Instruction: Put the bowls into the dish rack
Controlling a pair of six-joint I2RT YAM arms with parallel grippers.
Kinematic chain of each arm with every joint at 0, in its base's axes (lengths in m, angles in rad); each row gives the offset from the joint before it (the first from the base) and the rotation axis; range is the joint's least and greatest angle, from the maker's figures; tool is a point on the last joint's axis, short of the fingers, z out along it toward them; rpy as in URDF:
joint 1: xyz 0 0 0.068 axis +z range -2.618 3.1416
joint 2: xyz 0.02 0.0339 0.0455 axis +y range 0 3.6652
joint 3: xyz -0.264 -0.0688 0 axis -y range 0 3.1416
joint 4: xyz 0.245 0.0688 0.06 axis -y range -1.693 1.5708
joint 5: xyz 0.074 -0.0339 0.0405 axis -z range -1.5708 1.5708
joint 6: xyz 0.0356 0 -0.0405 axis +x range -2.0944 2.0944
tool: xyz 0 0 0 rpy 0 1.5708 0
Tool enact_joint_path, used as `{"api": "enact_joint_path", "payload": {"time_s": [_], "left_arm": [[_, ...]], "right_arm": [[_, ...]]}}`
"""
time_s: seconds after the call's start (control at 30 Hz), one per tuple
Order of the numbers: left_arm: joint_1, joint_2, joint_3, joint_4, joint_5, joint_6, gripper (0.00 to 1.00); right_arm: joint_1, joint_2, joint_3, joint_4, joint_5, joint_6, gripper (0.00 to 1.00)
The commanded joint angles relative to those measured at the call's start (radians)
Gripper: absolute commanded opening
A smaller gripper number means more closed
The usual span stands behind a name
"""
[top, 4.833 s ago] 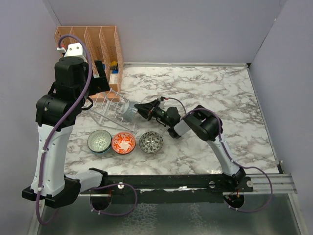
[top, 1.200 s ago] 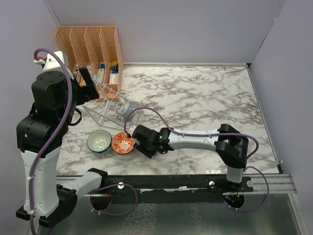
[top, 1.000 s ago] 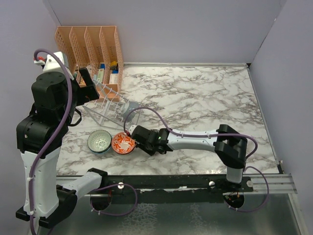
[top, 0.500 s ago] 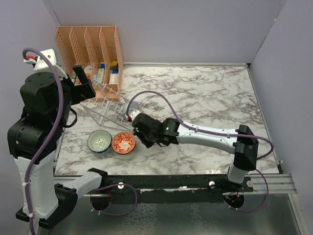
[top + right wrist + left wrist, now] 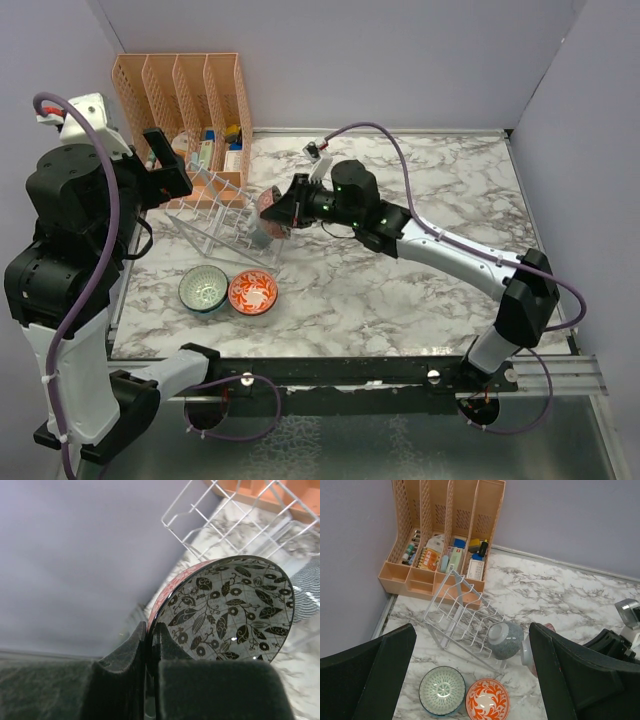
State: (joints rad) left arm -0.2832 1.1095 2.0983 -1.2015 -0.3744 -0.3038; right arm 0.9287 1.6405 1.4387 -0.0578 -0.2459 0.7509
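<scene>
My right gripper (image 5: 288,206) is shut on the rim of the bowl with a pale grey-blue leaf-patterned inside and a reddish-brown outside (image 5: 230,610). It holds the bowl on edge in the air at the right end of the clear dish rack (image 5: 222,224). The bowl's white foot (image 5: 525,653) shows next to the rack (image 5: 462,612) in the left wrist view. The teal-green bowl (image 5: 203,289) and the orange-red bowl (image 5: 252,292) sit upright side by side on the table in front of the rack. My left gripper (image 5: 168,170) is wide open and empty, high above the rack's left end.
A dark grey speckled bowl (image 5: 506,640) lies on its side in the rack's right end. The orange slotted file organizer (image 5: 185,95) stands in the back left corner, right behind the rack. Walls close the left, back and right sides.
My right gripper took the grey-blue bowl from the table beside the orange-red bowl and carried it up and back to the rack's right end. My left arm drew back to the left.
</scene>
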Motion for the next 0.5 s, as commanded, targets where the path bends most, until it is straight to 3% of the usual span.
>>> {"api": "enact_joint_path", "payload": {"time_s": [0.0, 0.23, 0.47], "left_arm": [[0.004, 0.004, 0.042, -0.029, 0.015, 0.018, 0.99], [0.004, 0.004, 0.037, -0.035, 0.021, 0.017, 0.99], [0.005, 0.010, 0.047, -0.045, 0.029, 0.027, 0.99]], "right_arm": [[-0.028, -0.013, -0.097, 0.542, -0.108, 0.311, 0.01], [-0.065, 0.153, -0.182, 1.060, -0.068, 0.687, 0.01], [-0.065, 0.304, -0.195, 1.297, 0.059, 0.891, 0.01]]}}
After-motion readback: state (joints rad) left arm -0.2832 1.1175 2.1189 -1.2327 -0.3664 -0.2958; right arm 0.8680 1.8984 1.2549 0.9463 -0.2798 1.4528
